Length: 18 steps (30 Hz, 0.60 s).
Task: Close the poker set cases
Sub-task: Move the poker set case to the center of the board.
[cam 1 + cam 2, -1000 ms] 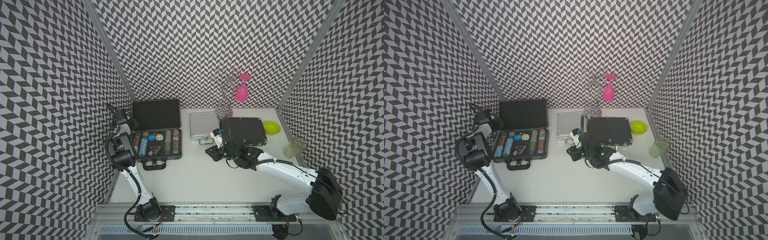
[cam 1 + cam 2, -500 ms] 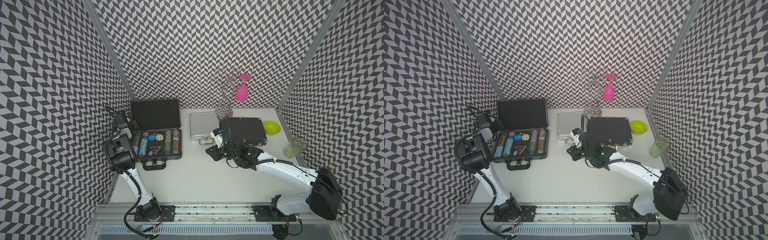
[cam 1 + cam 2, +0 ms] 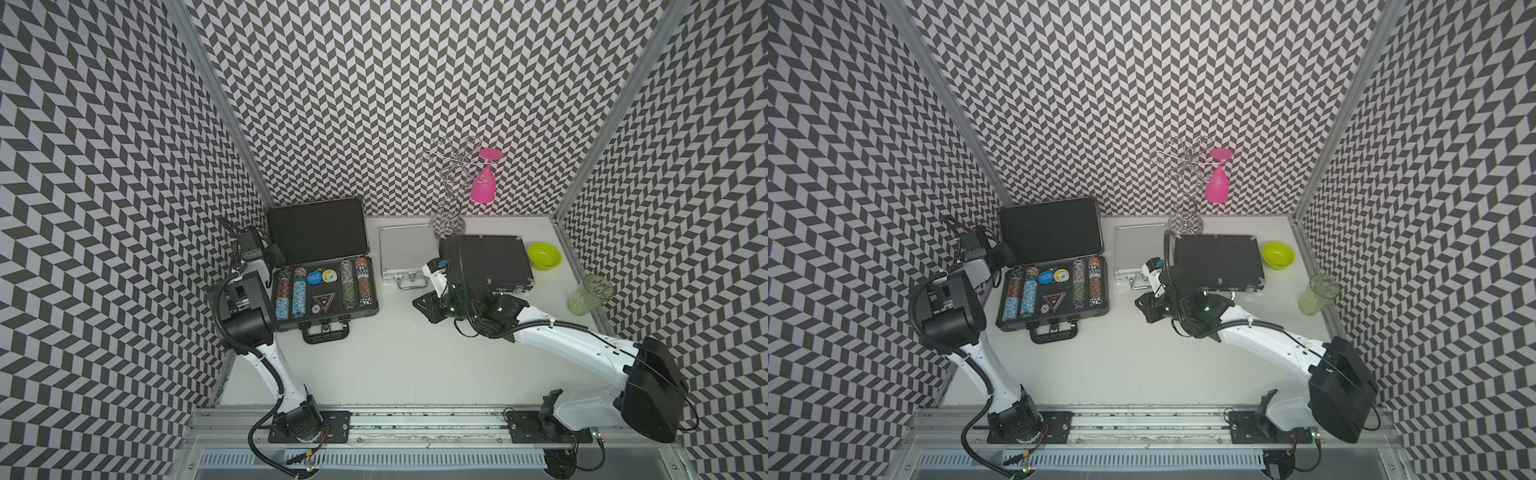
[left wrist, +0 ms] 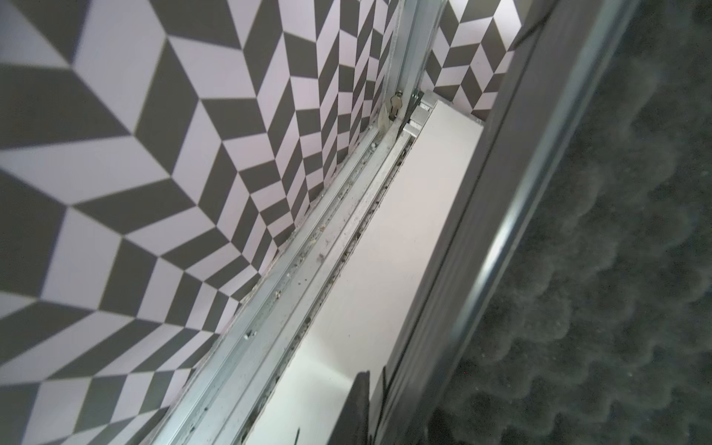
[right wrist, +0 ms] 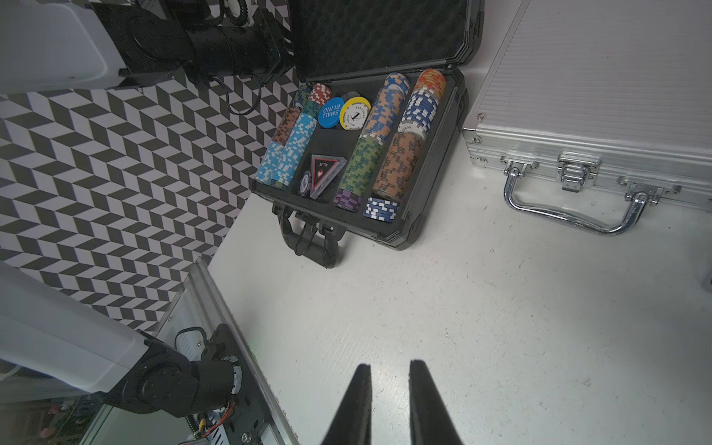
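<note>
In both top views a black poker case lies open at the left, chips in rows, its foam-lined lid standing up at the back. A silver case lies shut in the middle. Right of it a second black case has its lid down. My left gripper sits at the open lid's left edge. In the left wrist view its jaws are closed on the lid frame. My right gripper hovers narrowly open and empty before the silver case.
A wire glass rack with a pink glass stands at the back. A green bowl and a green tumbler sit at the right. The left wall runs close beside the open case and my left arm.
My left wrist has shifted slightly right and frontward, and the open case with it. The lid's angle looks unchanged, and the right arm has not moved.
</note>
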Each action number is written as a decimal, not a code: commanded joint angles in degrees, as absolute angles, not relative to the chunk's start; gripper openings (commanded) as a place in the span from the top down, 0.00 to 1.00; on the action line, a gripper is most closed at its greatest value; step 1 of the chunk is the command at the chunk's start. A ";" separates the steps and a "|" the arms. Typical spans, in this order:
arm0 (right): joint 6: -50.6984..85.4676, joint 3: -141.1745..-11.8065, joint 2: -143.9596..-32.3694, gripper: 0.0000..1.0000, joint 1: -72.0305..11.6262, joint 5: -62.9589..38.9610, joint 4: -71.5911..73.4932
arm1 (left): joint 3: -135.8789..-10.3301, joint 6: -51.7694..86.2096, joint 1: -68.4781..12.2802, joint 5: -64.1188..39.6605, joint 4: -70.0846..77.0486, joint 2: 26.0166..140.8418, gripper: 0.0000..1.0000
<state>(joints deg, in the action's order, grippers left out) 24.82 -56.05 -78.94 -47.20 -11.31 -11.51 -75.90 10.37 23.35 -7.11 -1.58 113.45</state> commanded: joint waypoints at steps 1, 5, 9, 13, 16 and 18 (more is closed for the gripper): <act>24.25 -55.27 -76.72 0.80 -46.83 -10.49 -9.23 | -74.08 18.67 21.80 -10.19 -2.94 109.14 1.00; 24.43 -55.20 -76.77 0.80 -46.76 -10.94 -8.80 | -70.04 19.73 21.71 -10.90 -0.25 107.13 1.00; 24.19 -55.11 -76.66 0.80 -46.76 -11.36 -8.79 | -70.51 19.93 21.96 -8.37 -1.29 108.08 0.91; 24.32 -54.93 -76.27 0.80 -46.76 -10.47 -9.08 | -72.17 20.21 22.13 -7.27 -1.97 108.35 0.69; 24.42 -55.01 -76.35 0.80 -46.67 -10.42 -9.17 | -73.80 20.72 22.07 -5.65 -3.70 107.29 0.61; 24.47 -54.93 -76.46 0.80 -46.67 -10.86 -8.85 | -74.17 21.58 22.15 -4.74 -4.49 105.58 0.56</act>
<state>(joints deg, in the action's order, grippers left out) 24.84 -55.42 -78.02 -46.98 -11.18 -11.27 -71.75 18.44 22.57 -6.09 -3.03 109.12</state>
